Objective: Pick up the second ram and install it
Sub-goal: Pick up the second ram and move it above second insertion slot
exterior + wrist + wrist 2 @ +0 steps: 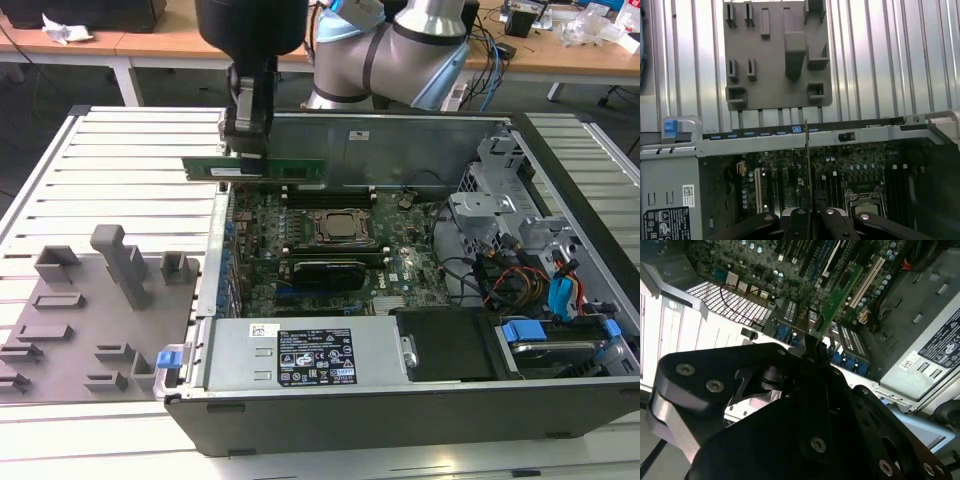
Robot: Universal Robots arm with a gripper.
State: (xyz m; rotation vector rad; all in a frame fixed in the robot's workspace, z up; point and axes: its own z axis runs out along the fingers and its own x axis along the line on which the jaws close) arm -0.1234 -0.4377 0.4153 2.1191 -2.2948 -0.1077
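Observation:
The second ram [256, 167] is a thin green stick held level in the air, over the open computer case's wall on the exterior view's left. My gripper [246, 152] is shut on its top edge near the middle. In the second wrist view the ram [841, 292] juts out past the black fingers [812, 347], above the motherboard. In the first wrist view the ram [807, 165] shows edge-on as a thin line rising from my gripper [809, 214]. Long black memory slots [322, 190] lie beyond the square processor socket [340, 228].
A grey plastic fixture [90, 310] with upright blocks lies on the slatted table, to the case's left in the exterior view. Inside the case are a power supply [300, 355], drive cages [500, 200] and coloured cables [520, 285]. Its upright rear wall [400, 150] stands behind the motherboard.

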